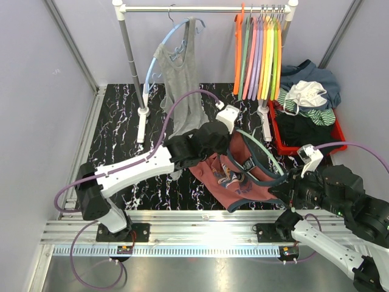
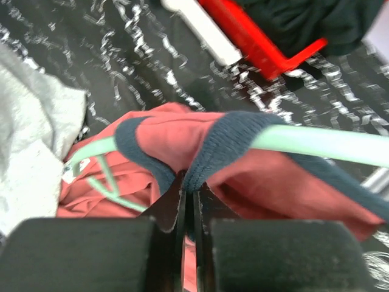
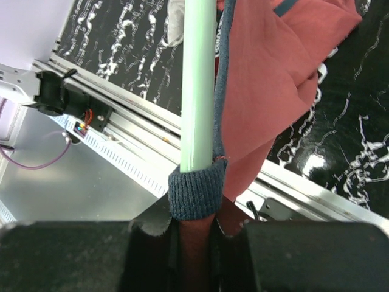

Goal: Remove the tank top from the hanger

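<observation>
1. Two arms meet over the middle of the black marbled bench (image 1: pixel 121 121). Between them is the tank top (image 1: pixel 228 176), rust-red with navy trim, threaded on its mint-green hanger (image 1: pixel 258 146).
2. The left fingers (image 2: pixel 189 207) are pressed together with almost no gap. They pinch a fold of the navy trim where it loops over the hanger's bar.
3. The right fingers (image 3: pixel 196 228) are closed to a narrow gap on the garment, just below a navy band that wraps the hanger's end. Red cloth fills that gap. Whether the bar itself reaches between them cannot be told.
4. In the overhead view the hanger lies tilted across the garment. One end is near the left arm's wrist and the other points toward the right arm. The bunched body of the tank top lies toward the bench's front edge.
5. At the back stands a rail (image 1: pixel 206 8). On it, a grey tank top (image 1: pixel 182 85) hangs on a blue hanger (image 1: pixel 159 52), its hem reaching the bench just beside the left arm.
6. A row of coloured hangers (image 1: pixel 261 55) hangs at the rail's right end.
7. A red bin (image 1: pixel 337 143) of folded clothes sits at the bench's right side, near the right arm.
</observation>
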### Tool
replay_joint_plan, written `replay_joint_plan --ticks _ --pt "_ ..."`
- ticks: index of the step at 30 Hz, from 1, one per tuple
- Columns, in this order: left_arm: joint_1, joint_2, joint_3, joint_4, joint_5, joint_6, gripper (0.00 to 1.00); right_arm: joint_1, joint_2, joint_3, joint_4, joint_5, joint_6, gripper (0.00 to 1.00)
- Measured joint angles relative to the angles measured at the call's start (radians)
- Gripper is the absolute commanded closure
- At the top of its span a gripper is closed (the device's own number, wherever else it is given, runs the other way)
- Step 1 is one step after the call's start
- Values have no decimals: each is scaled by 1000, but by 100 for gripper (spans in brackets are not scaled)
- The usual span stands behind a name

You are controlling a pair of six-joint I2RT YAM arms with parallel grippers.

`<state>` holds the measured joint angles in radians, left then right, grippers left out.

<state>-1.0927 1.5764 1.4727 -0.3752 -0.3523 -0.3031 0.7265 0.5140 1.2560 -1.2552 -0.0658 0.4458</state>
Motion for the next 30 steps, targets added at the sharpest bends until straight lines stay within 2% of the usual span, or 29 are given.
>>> replay_joint_plan --ticks 8,14,20,25,30 --pt "28 -16 7 -47 -107 58 100 0 0 0 -63 32 21 100" --pt "217 -37 -6 -27 -49 63 100 0 -27 17 -56 19 39 100" --pt "242 32 -43 23 105 45 100 0 -100 77 -78 22 61 100" --pt "249 46 -153 77 245 10 100 0 -145 81 -138 31 74 100" --pt "259 40 -234 126 393 -31 100 -1 -188 93 -137 118 87 100"
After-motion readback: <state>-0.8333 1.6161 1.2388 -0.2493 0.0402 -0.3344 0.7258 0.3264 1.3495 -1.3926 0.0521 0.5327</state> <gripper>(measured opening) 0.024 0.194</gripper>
